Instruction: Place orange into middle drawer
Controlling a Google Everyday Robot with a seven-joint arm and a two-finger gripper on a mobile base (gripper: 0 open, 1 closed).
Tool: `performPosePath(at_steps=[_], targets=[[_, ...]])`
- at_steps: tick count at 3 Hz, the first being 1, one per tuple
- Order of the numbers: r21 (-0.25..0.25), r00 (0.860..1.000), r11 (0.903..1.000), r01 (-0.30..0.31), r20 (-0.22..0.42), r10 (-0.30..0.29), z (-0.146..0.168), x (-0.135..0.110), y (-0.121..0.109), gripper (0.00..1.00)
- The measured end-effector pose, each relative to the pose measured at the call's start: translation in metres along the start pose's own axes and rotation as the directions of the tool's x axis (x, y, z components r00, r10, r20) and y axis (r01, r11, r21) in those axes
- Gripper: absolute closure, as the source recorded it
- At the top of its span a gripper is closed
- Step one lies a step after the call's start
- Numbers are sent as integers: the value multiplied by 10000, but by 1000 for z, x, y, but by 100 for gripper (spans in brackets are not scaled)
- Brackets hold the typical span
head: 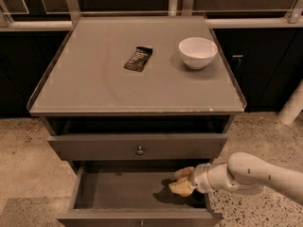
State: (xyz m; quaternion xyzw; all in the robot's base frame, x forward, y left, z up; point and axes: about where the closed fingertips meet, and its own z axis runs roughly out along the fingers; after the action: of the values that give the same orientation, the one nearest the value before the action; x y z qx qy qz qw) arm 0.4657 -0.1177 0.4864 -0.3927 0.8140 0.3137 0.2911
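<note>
While stretched in from the right edge of the view, sits low inside the pulled-out middle drawer [118, 192], close to its right wall: tan hand [177, 180] on a white arm [248, 173]. Throws a dark shadow on the drawer floor just beneath. Clenched; cannot tell whether grasping anything. Orange not to be made out; cannot tell whether it sits within the hand.

Just above the hand, upper drawer [94, 146] with a small round knob [140, 151]. Higher still, flat grey desk [109, 86]. On it, well above the hand and nearly in line with it, white bowl [198, 52], upright, its pale inside and outer side showing. Further across from the hand, near the bowl but apart from it, dark snack wrapper [138, 59] lying flat.

Arm nearly level, sloping slightly down toward the wrist. Hand pointing across the drawer, away from the right wall.
</note>
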Motion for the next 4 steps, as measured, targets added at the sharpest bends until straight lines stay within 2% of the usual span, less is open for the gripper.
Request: performPosePath(at_steps=[1,3,4], targets=[[122,9998,9997,-214,-14,215,19,8,-10,100],[481,9962,9951,-868,-55,871,35,34,-21,100],[483,9961,9950,-875,-57,879,35,34,-21,81]])
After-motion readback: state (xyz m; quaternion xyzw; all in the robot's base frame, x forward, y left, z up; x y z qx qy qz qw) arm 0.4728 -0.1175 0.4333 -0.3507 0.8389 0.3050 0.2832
